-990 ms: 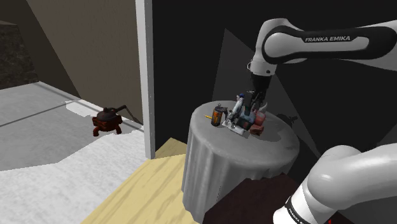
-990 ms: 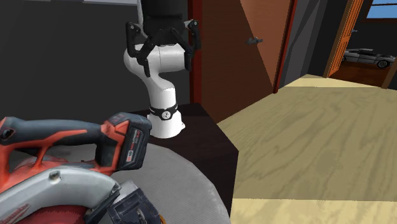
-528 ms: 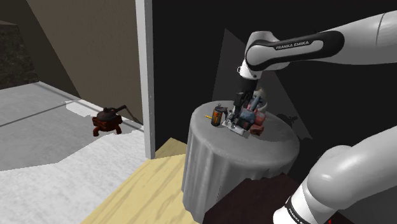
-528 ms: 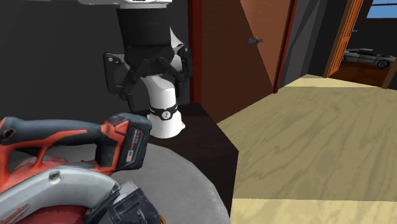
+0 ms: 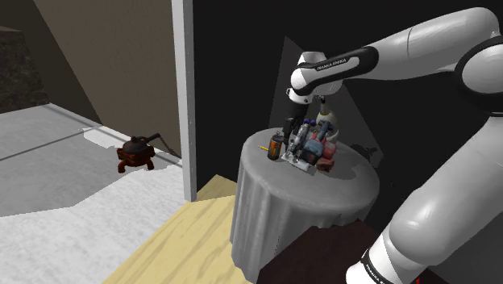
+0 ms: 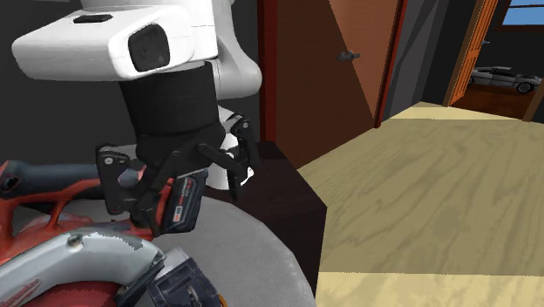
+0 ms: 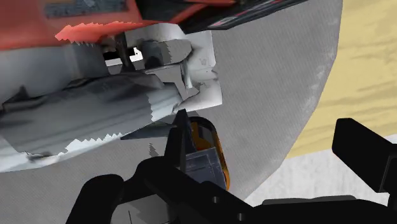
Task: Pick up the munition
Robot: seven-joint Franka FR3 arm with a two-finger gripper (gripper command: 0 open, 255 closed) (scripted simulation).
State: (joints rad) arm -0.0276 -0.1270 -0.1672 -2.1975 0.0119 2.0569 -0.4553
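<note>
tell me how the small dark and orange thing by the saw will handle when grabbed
The munition looks small and rigid, so it is probably light and unlikely to deform. Its rounded orange side could let it roll or slip in the gripper. It sits close beside the saw near the table edge, so a nudge might push it off.

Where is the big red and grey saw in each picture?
Shoulder view: the saw lies on the round table, near the picture's middle.
Second exterior view: the saw is close up at the lower left.
Wrist view: the saw lies right beside the small orange cylinder.
Shared landmark: the grey table under it.
</note>
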